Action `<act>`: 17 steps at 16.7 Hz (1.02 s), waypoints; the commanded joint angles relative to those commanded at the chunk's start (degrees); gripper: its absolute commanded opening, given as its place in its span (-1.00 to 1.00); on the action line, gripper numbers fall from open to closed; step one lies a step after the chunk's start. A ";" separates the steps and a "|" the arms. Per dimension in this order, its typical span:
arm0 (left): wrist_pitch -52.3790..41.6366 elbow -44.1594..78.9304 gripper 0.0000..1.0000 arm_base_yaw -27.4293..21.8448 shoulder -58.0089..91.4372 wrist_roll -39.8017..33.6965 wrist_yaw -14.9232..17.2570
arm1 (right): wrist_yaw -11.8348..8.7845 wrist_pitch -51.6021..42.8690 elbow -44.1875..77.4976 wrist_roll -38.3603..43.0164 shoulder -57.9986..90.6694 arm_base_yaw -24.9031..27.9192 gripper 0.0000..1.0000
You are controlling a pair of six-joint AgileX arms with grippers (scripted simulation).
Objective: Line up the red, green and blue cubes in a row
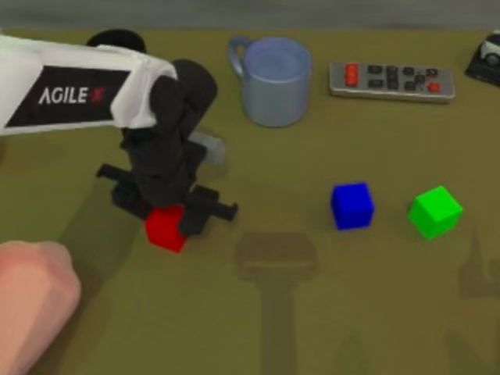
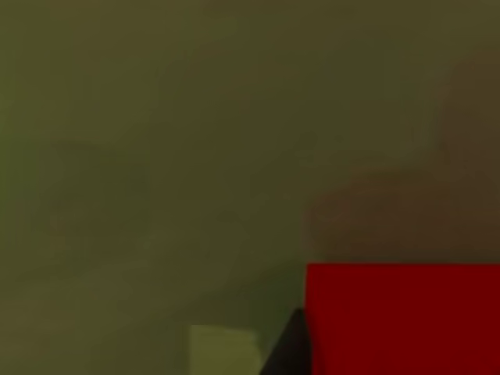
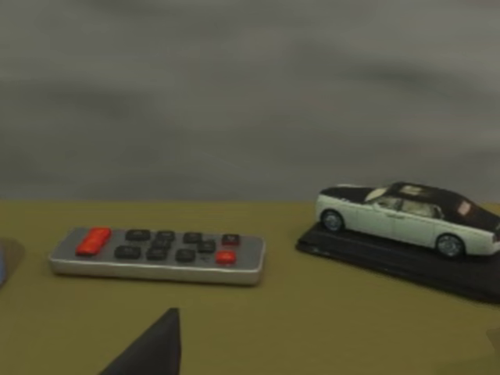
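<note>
Gripper L (image 1: 168,209) sitting over red cube (image 1: 166,227), jaws closing round it, table's (image 1: 258,328) left; blue cube (image 1: 351,205), green cube (image 1: 435,212) lying right.

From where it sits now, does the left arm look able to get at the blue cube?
Probably yes: bare table separates the left gripper, down at the red cube, from the blue cube; the mug stands well behind.
</note>
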 joint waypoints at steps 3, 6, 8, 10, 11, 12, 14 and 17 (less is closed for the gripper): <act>-4.98 3.18 -1.00 0.44 -1.74 -0.16 -0.05 | 0.00 0.00 0.00 0.00 0.00 0.00 1.00; -11.04 6.69 -1.00 0.87 -3.96 -0.20 -0.05 | 0.00 0.00 0.00 0.00 0.00 0.00 1.00; -13.02 7.97 -1.00 1.05 -4.95 -0.20 -0.04 | 0.00 0.00 0.00 0.00 0.00 0.00 1.00; -13.14 8.05 -1.00 1.06 -5.03 -0.20 -0.04 | 0.00 0.00 0.00 0.00 0.00 0.00 1.00; -13.14 8.05 -1.00 1.06 -5.03 -0.20 -0.04 | 0.00 0.00 0.00 0.00 0.00 0.00 1.00; -12.99 7.92 -1.00 0.75 -4.80 -0.10 -0.06 | 0.00 0.00 0.00 0.00 0.00 0.00 1.00; -13.11 7.93 -1.00 0.38 -4.89 -0.98 -0.10 | 0.00 0.00 0.00 0.00 0.00 0.00 1.00; -13.68 7.69 -1.00 -1.47 -5.67 -6.56 -0.31 | 0.00 0.00 0.00 0.00 0.00 0.00 1.00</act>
